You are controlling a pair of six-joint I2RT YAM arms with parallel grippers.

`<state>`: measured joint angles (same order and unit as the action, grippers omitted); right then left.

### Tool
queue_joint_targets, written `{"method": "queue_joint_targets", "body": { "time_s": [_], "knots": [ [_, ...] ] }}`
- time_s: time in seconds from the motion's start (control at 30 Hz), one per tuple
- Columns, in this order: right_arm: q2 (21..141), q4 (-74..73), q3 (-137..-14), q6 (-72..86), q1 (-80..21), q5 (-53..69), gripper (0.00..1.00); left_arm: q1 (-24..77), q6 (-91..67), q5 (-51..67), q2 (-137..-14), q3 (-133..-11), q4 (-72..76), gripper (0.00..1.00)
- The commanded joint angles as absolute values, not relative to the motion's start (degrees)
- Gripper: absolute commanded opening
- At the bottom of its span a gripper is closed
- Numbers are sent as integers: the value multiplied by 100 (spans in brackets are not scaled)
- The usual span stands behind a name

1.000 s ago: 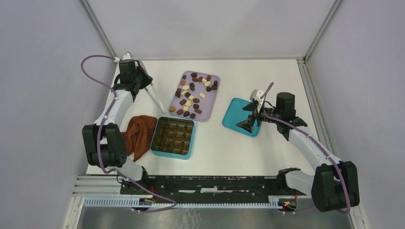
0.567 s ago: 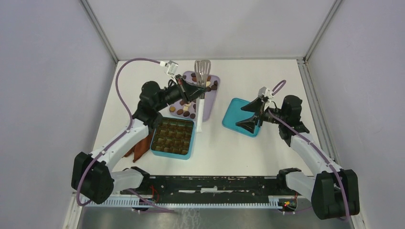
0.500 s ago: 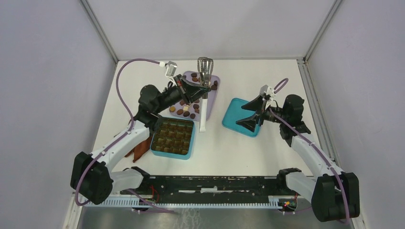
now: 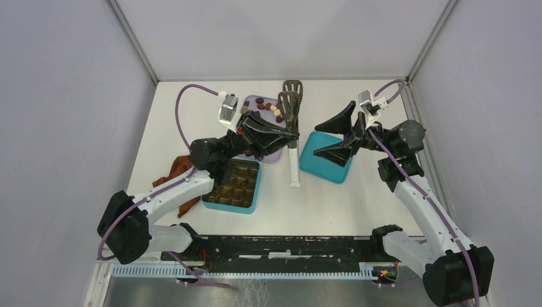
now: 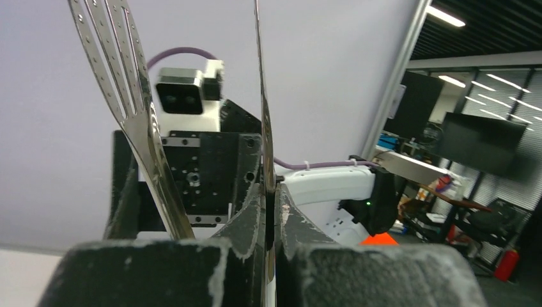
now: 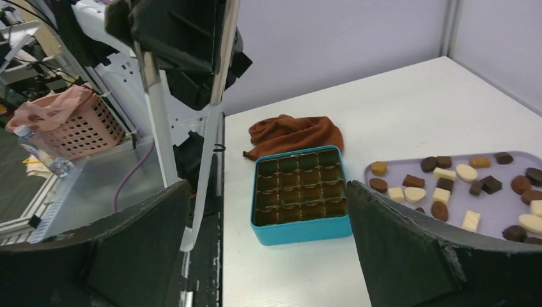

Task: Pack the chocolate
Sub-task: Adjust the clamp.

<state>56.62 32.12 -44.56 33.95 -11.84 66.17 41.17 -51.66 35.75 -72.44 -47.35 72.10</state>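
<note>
Steel tongs (image 4: pixel 294 105) pinched in left jaws; right jaws wide, arm aloft.

Brown cloth (image 6: pixel 295 131), teal lid (image 4: pixel 328 171), pink basket (image 6: pixel 83 131)

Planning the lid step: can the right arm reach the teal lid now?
Probably yes. The right gripper is open over the teal lid, nothing visibly on it; the tongs in the left gripper stand beside it.
</note>
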Motion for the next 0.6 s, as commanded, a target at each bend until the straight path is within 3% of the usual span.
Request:
{"method": "queue_joint_targets", "body": {
  "time_s": [0.0, 0.33, 0.57],
  "knots": [
    [5549, 3527, -4779, 4045, -1406, 6540, 98, 4511, -5104, 3631, -7392, -5078, 7946, 2],
    [5209, 3254, -4540, 4045, -1695, 6417, 96, 4899, -3878, 3468, -7249, -5232, 6723, 2],
    [5344, 3265, -4410, 4149, -1863, 5989, 89, 5190, -3370, 3284, -7268, -5373, 6230, 2]
  ]
}}
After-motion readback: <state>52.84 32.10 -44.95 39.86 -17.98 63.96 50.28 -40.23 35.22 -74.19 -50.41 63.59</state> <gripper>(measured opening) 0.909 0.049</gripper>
